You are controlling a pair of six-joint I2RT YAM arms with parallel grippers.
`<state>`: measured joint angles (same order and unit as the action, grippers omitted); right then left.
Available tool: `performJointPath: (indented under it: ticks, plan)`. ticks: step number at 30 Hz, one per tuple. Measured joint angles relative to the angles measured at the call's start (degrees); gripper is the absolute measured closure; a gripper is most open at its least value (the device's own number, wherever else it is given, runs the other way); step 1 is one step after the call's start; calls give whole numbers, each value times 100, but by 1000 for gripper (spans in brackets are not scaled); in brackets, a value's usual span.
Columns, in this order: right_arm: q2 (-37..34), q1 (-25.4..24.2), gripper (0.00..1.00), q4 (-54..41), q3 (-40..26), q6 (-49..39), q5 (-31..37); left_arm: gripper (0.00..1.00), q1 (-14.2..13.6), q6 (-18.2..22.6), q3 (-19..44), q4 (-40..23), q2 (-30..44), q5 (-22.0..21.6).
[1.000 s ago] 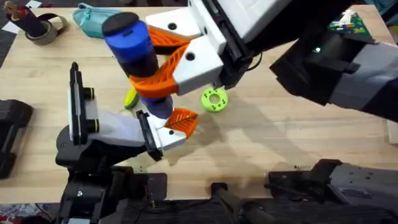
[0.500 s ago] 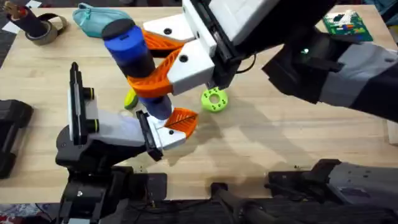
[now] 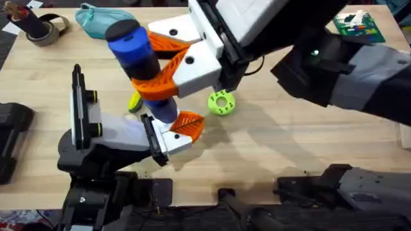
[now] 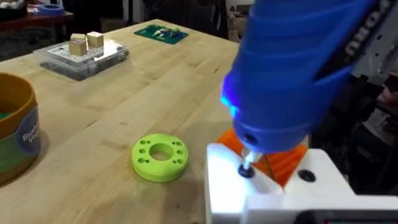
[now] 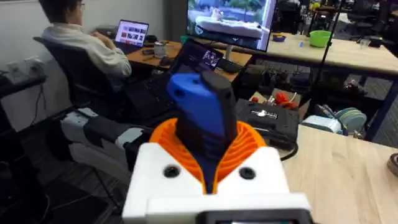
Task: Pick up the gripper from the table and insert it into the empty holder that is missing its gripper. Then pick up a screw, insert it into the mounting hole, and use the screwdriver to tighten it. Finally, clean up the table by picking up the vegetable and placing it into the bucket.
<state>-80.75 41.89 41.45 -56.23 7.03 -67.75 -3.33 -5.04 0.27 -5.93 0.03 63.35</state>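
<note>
I have the right gripper (image 3: 168,76) pinched around the screwdriver (image 3: 138,54), held upright near the table's (image 3: 289,147) near-left part so its bit (image 4: 247,163) drops straight onto the screw in the white mount. The left gripper (image 3: 176,131) sits under it, the white mount being part of this gripper; I cannot tell its finger state. The vegetable (image 3: 134,101) lies just beside the screwdriver, not yet cleared.

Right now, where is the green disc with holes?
In the overhead view, the green disc lies on the table near the middle, right of the screwdriver.
</note>
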Motion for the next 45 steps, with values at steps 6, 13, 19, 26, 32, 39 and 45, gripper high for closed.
performJointPath:
  ticks: [6,13,19,26,32,39,45]
  plan:
    - [0,0,960,1,1,-1,1,984,0,0,0,-1,1,0]
    - [0,0,959,0,1,0,0,984,0,0,0,-1,-1,0]
    - [0,0,960,1,1,0,1,984,0,0,0,-1,-1,0]
    - [0,0,961,0,1,0,2,984,0,0,0,1,0,0]
    - [0,0,960,0,1,0,2,984,0,0,0,-1,1,0]
    - [0,0,959,-2,1,0,1,984,0,0,0,1,1,0]
    - [-1,0,959,335,25,81,40,984,0,0,0,-1,1,0]
